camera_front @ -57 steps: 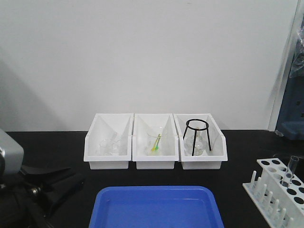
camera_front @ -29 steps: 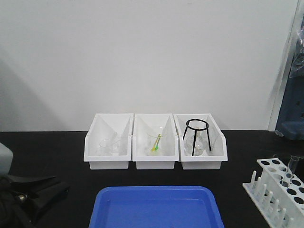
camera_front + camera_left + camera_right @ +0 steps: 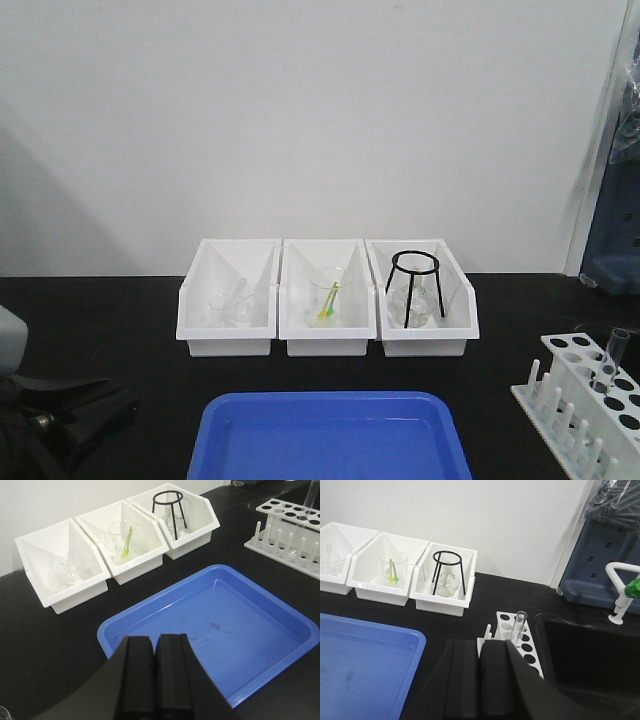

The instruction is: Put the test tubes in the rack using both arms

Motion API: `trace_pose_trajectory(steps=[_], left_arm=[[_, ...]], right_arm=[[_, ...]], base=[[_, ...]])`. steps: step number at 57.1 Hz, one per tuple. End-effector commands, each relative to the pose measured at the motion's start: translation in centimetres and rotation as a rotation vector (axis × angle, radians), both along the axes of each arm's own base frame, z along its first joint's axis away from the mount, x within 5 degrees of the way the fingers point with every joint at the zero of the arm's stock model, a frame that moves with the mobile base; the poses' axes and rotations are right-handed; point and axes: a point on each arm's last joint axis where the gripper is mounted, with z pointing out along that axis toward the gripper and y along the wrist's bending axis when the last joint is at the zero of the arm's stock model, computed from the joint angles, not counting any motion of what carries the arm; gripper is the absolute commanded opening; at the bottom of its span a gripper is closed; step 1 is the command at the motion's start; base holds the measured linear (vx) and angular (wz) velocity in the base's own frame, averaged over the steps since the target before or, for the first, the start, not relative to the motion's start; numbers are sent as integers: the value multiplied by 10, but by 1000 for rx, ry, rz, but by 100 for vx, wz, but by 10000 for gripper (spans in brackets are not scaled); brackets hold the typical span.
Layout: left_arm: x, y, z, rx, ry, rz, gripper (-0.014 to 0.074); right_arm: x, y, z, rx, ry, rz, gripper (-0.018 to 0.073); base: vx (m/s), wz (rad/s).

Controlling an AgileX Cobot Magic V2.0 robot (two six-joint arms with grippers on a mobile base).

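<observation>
The white rack (image 3: 585, 400) stands at the table's right front with one clear test tube (image 3: 612, 355) upright in a back hole. From the left wrist I see the rack (image 3: 290, 530) and that tube (image 3: 312, 500) far off to the upper right. My left gripper (image 3: 155, 639) is shut with nothing in it, over the table just left of the blue tray (image 3: 225, 625). My right gripper (image 3: 479, 644) is also shut and empty, just left of and nearer than the rack (image 3: 527, 652) and its tube (image 3: 519, 625). The left arm (image 3: 60, 420) shows low at the front view's left edge.
Three white bins (image 3: 228, 345) line the back; they hold glassware, a beaker with a green-yellow stick (image 3: 327, 300) and a black tripod stand (image 3: 413, 285). The blue tray (image 3: 330, 435) has nothing in it. A black sink (image 3: 590, 655) lies right of the rack.
In the front view the left arm has drawn back to the left and lower. The rack, its tube and the bins have not moved.
</observation>
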Motion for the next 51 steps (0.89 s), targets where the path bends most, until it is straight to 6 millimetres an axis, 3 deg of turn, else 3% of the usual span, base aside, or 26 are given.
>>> trace_pose_trajectory(steps=[1,10,21,26,33,42,51], left_arm=[[-3,-2,17,-60,-73,-38,-22],[-1,1,15,-17,-73,-36,-22],[15,24,12,24,-51,-12,-20],[24,37,13,49,-130,7,-20],[20,59,5,19,-273,98,-20],[-18,86,-40,-41,-491,213,-20],[-58,104,-110,-93,-540,304,-20]], right_arm=[[0,-1,16,-4,-103,-14,-7],[0,-1,16,-4,-103,-14,-7],[0,-1,16,-3,-103,-14,-7],[0,-1,16,-3,-103,-14,-7],[0,-1,16,-3,-103,-14,-7],[0,-1,16,-3,-103,-14,-7],[0,-1,16,-3,-101,-14,-7]], base=[[0,0],[0,0],[0,0],[0,0],[0,0],[0,0],[0,0]])
